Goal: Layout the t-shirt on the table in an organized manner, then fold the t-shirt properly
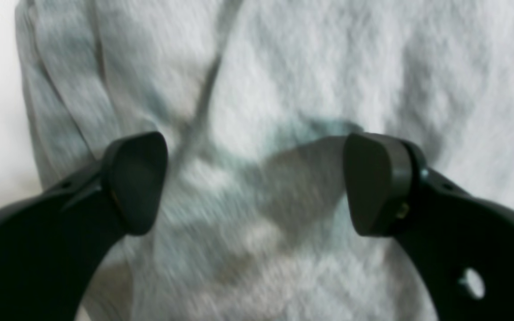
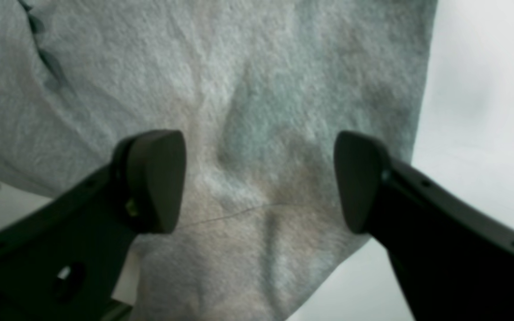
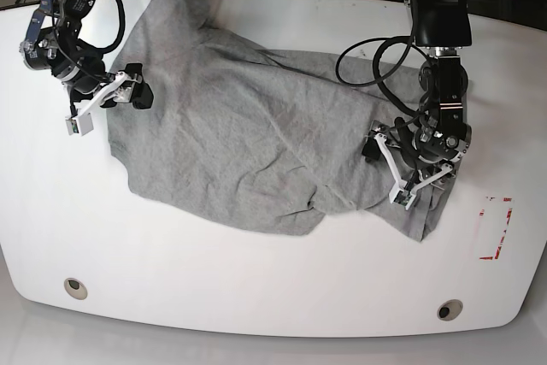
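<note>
The grey t-shirt (image 3: 248,134) lies crumpled and partly bunched across the middle of the white table (image 3: 256,297). My left gripper (image 3: 386,173) is open low over the shirt's right end. In the left wrist view (image 1: 254,178) its jaws stand wide apart with wrinkled cloth (image 1: 283,89) between them. My right gripper (image 3: 115,104) is open at the shirt's left edge. In the right wrist view (image 2: 259,178) its jaws straddle a corner of the cloth (image 2: 248,111) near the bare table (image 2: 484,111). The neck mark is hidden.
Two round grey grommets (image 3: 74,286) (image 3: 448,309) sit near the table's front edge. A red dashed rectangle mark (image 3: 498,228) is at the right. Black cables (image 3: 376,57) loop beside the left arm. Clutter lies beyond the far edge.
</note>
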